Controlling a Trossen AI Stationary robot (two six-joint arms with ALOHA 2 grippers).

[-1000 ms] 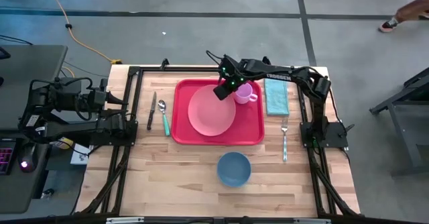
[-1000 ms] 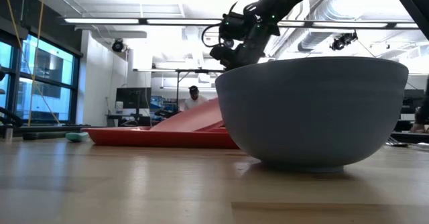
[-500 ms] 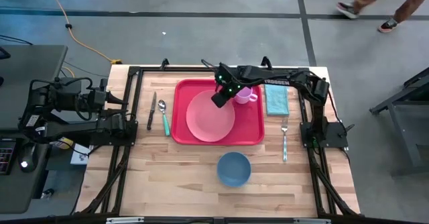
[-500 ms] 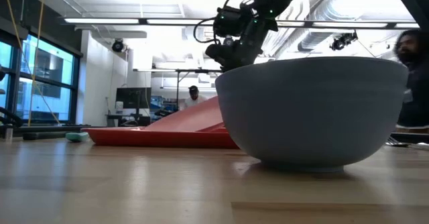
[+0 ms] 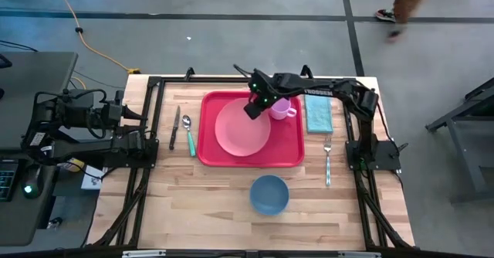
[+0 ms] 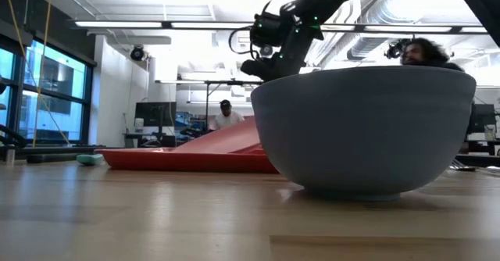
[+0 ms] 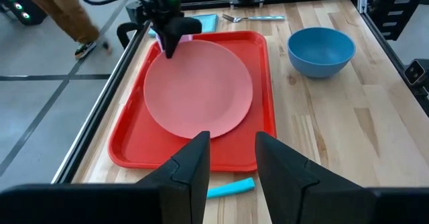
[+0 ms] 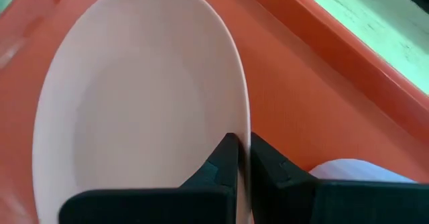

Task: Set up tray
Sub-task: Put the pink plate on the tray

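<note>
Fingers of our right gripper pinch the plate rim, holding it tilted on the tray mid-table. We judge plate placement underway; next, lower it flat and release. Left gripper waits half-open.

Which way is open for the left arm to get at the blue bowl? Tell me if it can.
Probably yes. The left gripper waits off the table's left side with fingers parted, empty. The blue bowl stands alone on bare wood in front of the tray, with nothing between; whether the arm stretches that far is unclear.
</note>
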